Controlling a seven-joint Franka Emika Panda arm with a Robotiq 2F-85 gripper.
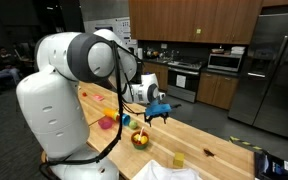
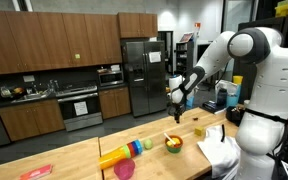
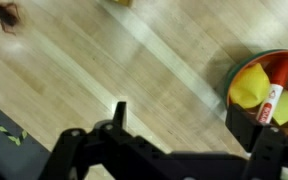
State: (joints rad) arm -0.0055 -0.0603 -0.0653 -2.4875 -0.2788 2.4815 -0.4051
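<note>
My gripper (image 3: 189, 122) is open, with only bare wooden tabletop between its fingers. Its right finger (image 3: 263, 128) shows over the near rim of a green-edged bowl (image 3: 234, 72). The bowl holds a yellow piece (image 3: 249, 86) and a red marker (image 3: 275, 92). In both exterior views the gripper (image 1: 156, 110) (image 2: 176, 119) hangs above the table, a short way over the bowl (image 1: 140, 140) (image 2: 172, 145). I cannot tell whether the finger touches the bowl.
On the wooden table (image 1: 224, 140) lie a flat pink object (image 1: 106, 122), a small yellow block (image 1: 177, 159), a white cloth (image 2: 216, 150), stacked coloured cups (image 2: 124, 153) and a pink bowl (image 2: 124, 169). A dark red insect (image 3: 6, 14) lies far left in the wrist view. Kitchen cabinets and a fridge (image 2: 139, 75) stand behind.
</note>
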